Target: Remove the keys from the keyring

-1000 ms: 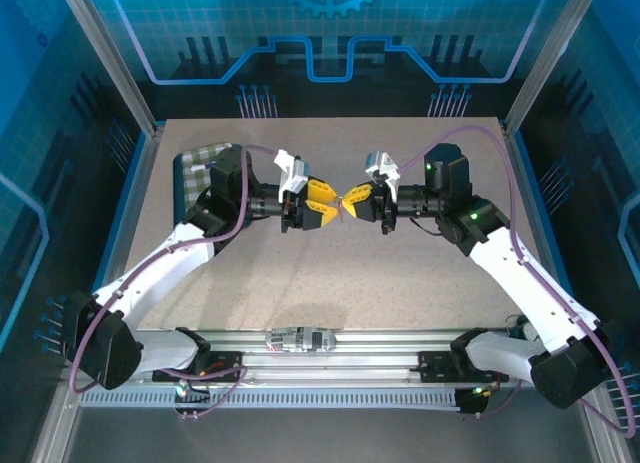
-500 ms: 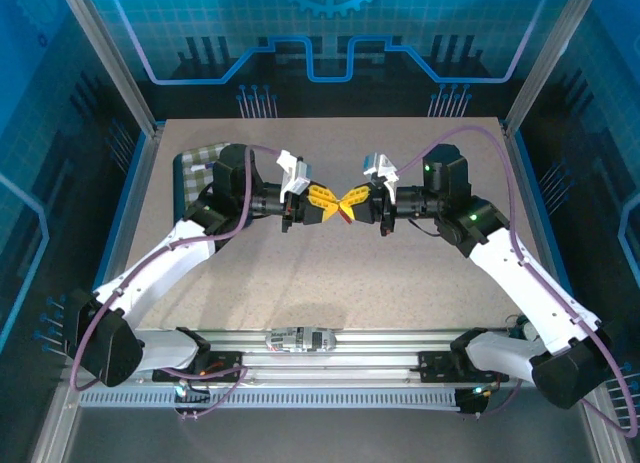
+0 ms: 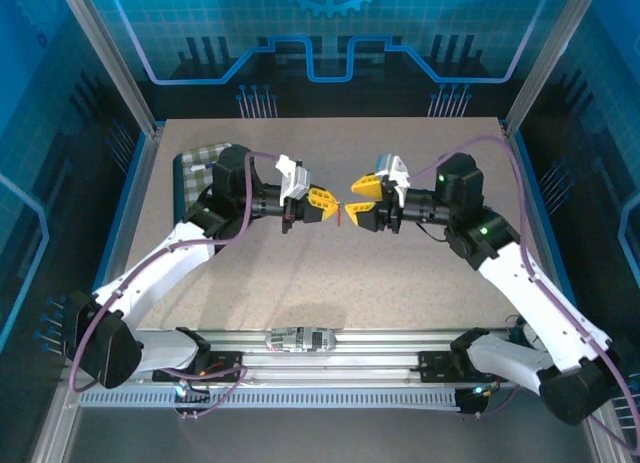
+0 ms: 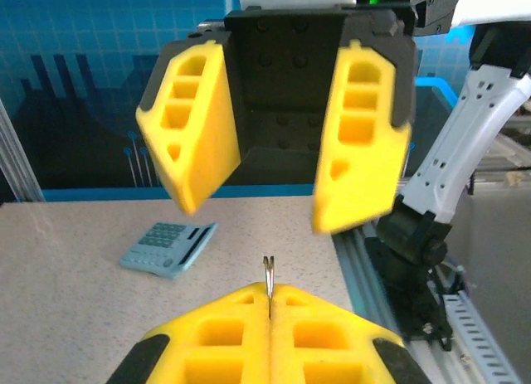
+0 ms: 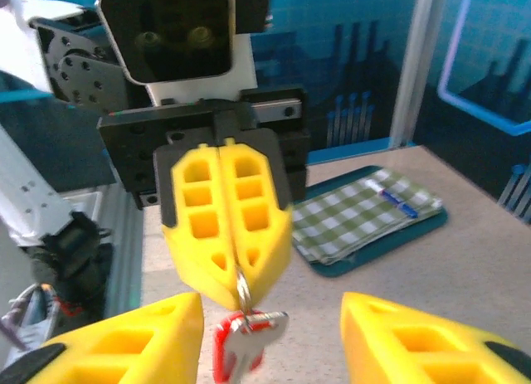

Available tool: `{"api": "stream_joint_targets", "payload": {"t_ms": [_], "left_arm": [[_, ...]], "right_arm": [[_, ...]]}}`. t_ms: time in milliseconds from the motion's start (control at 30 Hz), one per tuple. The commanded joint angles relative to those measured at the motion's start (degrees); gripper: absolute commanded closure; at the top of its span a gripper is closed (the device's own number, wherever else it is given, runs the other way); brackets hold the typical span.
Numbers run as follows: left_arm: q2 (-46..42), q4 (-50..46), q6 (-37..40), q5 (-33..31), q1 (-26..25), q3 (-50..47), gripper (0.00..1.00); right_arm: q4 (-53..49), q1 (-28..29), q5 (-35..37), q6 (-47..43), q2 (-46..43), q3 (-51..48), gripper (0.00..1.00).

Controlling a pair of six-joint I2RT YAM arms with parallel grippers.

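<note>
Behind my left gripper (image 3: 325,204), on the table (image 3: 300,273), a tray (image 5: 332,266) holds a checked cloth (image 5: 357,210) with a small pen (image 5: 390,197) on it. My left gripper is clamped on the ring (image 5: 241,290). My right gripper (image 3: 356,202) faces it tip to tip, fingers (image 5: 124,338) apart. Tag (image 5: 221,351) and key (image 5: 253,344) dangle below my left tips, just ahead of my right gripper's gap, the key's long axis near vertical. The right is free to take it.

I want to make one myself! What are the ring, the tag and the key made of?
The ring looks like metal: thin, grey, shiny wire. The tag looks like plastic: bright red, smooth, glossy. The key is probably metal too, pale grey with a dull shine, though it is blurry.
</note>
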Motion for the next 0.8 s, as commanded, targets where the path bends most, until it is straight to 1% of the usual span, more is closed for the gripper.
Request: {"api": "stream_joint_targets", "payload": {"t_ms": [0,100,200,267,367,500,633,767], "left_arm": [[-2.27,8.82,4.87,-1.5,-0.46,-3.45,1.0],[-3.64,18.36,6.12,-3.59,-0.76,-6.96,1.0],[-5.36,22.13,10.64,-5.48,-1.46,-9.05,1.0],[-6.62,21.92,14.18,-6.35,-2.19,-9.4,1.0],[-8.06,22.67,16.45,-6.64,-2.86,-9.93,1.0],[-9.9,21.51,20.44,-7.38,-3.92,-10.3,1.0],[-12.04,14.16,29.53,-9.33,-6.09,-9.59,1.0],[-13.12,14.27,33.23,-10.58,-7.01,-10.31,1.0]], "right_arm": [[10.51,-2.16,5.74,4.39,-4.31,-5.75,0.47],[16.26,-3.28,8.58,6.72,-6.85,-10.95,0.46],[22.94,-3.43,9.13,7.89,-8.53,-16.7,0.46],[29.7,-3.33,8.75,8.92,-9.47,-20.58,0.46],[35.34,-3.21,7.71,9.25,-9.83,-23.68,0.46],[37.47,-2.78,6.43,7.88,-9.91,-24.56,0.46],[41.69,-1.95,6.56,6.36,-10.27,-26.35,0.46],[43.23,-1.07,5.68,4.61,-9.94,-26.47,0.46]]}}
